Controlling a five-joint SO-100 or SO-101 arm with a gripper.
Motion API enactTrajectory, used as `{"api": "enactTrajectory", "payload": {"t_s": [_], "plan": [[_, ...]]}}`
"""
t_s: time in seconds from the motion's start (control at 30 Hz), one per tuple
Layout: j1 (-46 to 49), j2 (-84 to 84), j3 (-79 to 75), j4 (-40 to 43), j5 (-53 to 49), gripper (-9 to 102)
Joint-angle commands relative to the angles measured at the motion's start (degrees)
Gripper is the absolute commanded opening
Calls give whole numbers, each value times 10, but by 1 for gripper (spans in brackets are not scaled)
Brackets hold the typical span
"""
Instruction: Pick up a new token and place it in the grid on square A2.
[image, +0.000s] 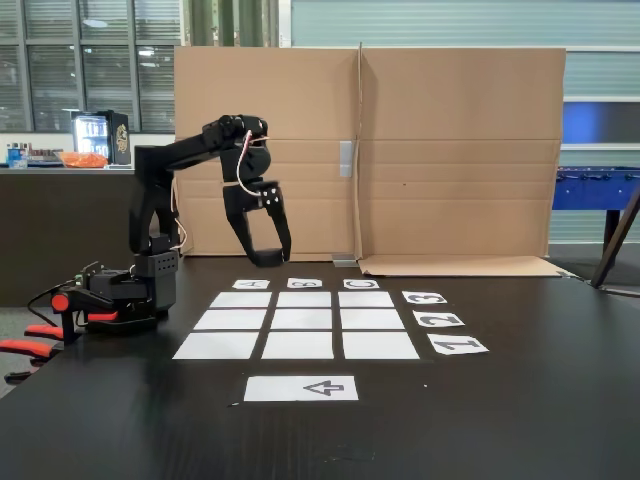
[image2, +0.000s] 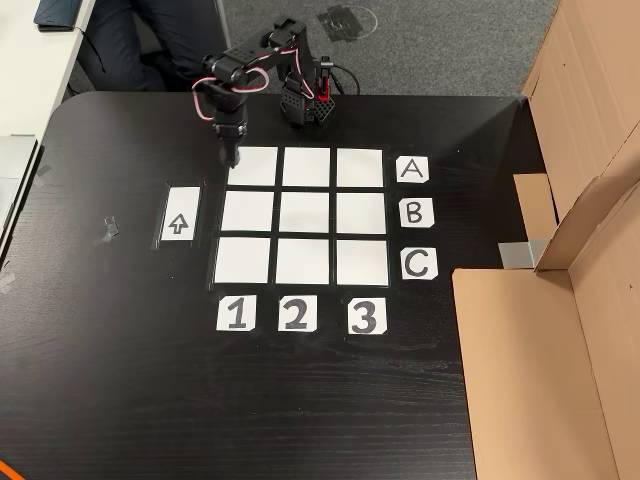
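Gripper (image: 268, 257) raised above the black table (image2: 120, 380), jaw gap not discernible — no token visible in it — with the grid (image2: 302, 215) beside and below it, square A2 (image2: 305, 167) one cell right in the top-down view.

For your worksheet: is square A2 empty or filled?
Empty. Square A2 shows bare white paper; no token on the grid.

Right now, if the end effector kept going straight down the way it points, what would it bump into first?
Probably the black table, just beside the grid at its A1 corner. The end effector points down there in the other view. Depth is unclear, so it might touch that white square's edge instead.
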Motion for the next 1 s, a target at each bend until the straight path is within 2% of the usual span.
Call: {"api": "enactTrajectory", "payload": {"t_s": [0.0, 0.37, 0.97], "plan": [[-25, 71, 44, 0, -12, 15], [-109, 233, 243, 0, -100, 15], [-180, 460, 469, -8, -178, 15]]}}
